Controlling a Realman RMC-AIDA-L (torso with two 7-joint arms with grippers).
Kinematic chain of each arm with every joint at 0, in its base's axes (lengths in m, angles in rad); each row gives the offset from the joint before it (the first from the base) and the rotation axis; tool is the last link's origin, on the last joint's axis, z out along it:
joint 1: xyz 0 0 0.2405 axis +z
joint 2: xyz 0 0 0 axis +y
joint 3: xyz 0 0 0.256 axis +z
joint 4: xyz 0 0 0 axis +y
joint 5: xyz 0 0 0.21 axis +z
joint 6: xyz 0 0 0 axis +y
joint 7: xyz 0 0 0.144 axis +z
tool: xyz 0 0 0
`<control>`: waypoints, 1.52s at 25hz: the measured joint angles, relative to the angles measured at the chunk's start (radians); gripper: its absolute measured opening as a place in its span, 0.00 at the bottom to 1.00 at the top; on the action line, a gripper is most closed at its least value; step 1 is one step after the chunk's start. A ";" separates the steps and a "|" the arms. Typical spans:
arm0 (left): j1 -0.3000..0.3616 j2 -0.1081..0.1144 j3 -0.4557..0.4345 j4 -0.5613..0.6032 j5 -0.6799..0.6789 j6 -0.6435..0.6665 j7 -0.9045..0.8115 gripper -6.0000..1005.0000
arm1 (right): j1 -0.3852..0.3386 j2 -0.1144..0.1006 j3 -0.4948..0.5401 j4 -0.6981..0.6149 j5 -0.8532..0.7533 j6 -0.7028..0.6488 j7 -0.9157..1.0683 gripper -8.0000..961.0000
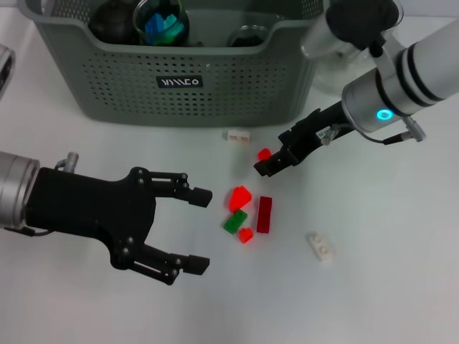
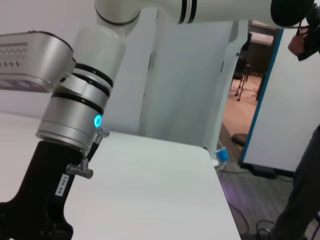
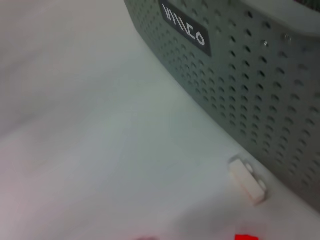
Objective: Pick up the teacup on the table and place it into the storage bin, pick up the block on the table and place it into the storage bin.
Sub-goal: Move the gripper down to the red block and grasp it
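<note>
Nearest the camera, the left gripper (image 1: 202,229) hovers well above the table (image 1: 387,287), its black fingers spread wide and holding nothing, pointing toward a small cluster of blocks. That cluster sits mid-table: a red wedge (image 1: 240,197), a green block (image 1: 234,221), a dark red bar (image 1: 265,214) and a small red piece (image 1: 246,234), all close together. The right gripper (image 1: 267,164) reaches in from the far right, its tip down just beside another red block (image 1: 264,153); whether its jaws are parted or pinching I cannot tell. A white block (image 1: 237,135) lies just in front of the bin (image 1: 193,93), another white block (image 1: 320,246) lies apart to the right. The bin stands at the back, already holding a cup with blue pieces (image 1: 162,27).
</note>
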 joint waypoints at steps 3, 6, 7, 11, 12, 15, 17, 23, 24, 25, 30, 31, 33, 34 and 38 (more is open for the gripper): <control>-0.004 0.000 0.006 -0.001 0.026 -0.005 0.004 0.89 | 0.005 0.002 -0.041 0.013 0.017 0.038 0.002 0.93; -0.005 0.000 0.008 -0.002 0.041 -0.013 0.006 0.89 | 0.009 0.002 -0.067 0.023 0.037 0.062 0.003 0.92; -0.005 0.000 0.008 -0.002 0.044 -0.015 0.008 0.89 | 0.010 0.002 -0.068 0.023 0.039 0.065 0.003 0.92; -0.006 0.000 0.008 -0.003 0.058 -0.040 0.013 0.89 | 0.010 0.002 -0.072 0.024 0.040 0.078 0.003 0.92; -0.007 -0.001 0.009 -0.007 0.062 -0.054 0.014 0.89 | 0.011 0.002 -0.073 0.024 0.040 0.082 0.003 0.92; -0.010 -0.001 0.014 -0.022 0.077 -0.092 0.015 0.89 | 0.013 0.003 -0.078 0.030 0.040 0.094 0.004 0.92; -0.012 -0.001 0.027 -0.031 0.085 -0.121 0.016 0.89 | 0.017 0.003 -0.085 0.046 0.043 0.109 0.004 0.91; -0.014 -0.003 0.061 -0.075 0.111 -0.250 0.032 0.89 | 0.022 0.003 -0.146 0.075 0.085 0.162 0.005 0.80; -0.014 -0.003 0.062 -0.080 0.113 -0.266 0.033 0.89 | 0.023 0.003 -0.155 0.075 0.091 0.170 0.006 0.76; -0.014 -0.003 0.062 -0.084 0.114 -0.275 0.034 0.89 | 0.023 0.003 -0.161 0.077 0.095 0.176 0.006 0.72; -0.014 -0.003 0.061 -0.090 0.114 -0.280 0.041 0.89 | 0.030 0.005 -0.182 0.095 0.103 0.209 0.007 0.67; -0.014 -0.003 0.061 -0.090 0.114 -0.278 0.041 0.89 | 0.031 0.005 -0.184 0.098 0.103 0.212 0.007 0.67; -0.014 -0.003 0.060 -0.091 0.114 -0.274 0.041 0.89 | 0.033 0.006 -0.188 0.103 0.103 0.219 0.007 0.66; -0.014 -0.003 0.060 -0.091 0.114 -0.274 0.041 0.89 | 0.034 0.007 -0.192 0.104 0.106 0.223 0.007 0.66; -0.014 -0.003 0.061 -0.092 0.114 -0.273 0.041 0.89 | 0.034 0.008 -0.230 0.111 0.137 0.243 0.007 0.56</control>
